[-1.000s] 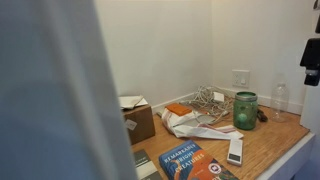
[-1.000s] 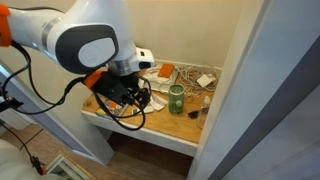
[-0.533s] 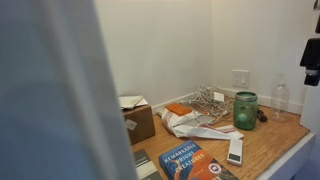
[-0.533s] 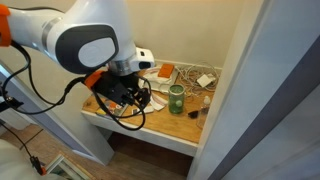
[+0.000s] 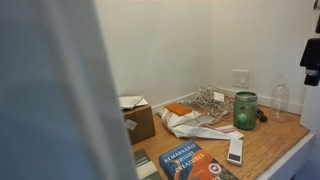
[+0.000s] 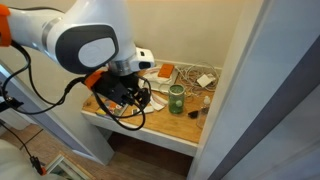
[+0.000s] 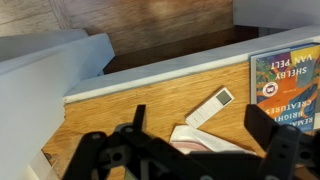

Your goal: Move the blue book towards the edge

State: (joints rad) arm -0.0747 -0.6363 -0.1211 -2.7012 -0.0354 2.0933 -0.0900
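**A:** Gripper (image 7: 198,122)?

**B:** Fingers (image 7: 262,128) spread wide, nothing between them. Wrist view looks past them onto the white remote (image 7: 210,108) and a crumpled white cloth (image 7: 205,142) below.

**A:** Blue book (image 7: 287,88)?

**B:** Flat on the wood-grain tabletop (image 7: 120,112), cover up. It sits at the far right border of the wrist view, outside the finger on that side and not under the gap. No contact with the gripper. The white remote shows through the gap.

**A:** And the edge (image 7: 150,84)?

**B:** Pale rim. The book's near end lies just beside it.

**A:** From outside?

**B:** In an exterior view the book (image 5: 186,160) is low in frame, with the remote (image 5: 235,150) just beside it and a dark thin book (image 5: 146,165) on its other side. The green jar (image 5: 245,110) stands well behind.
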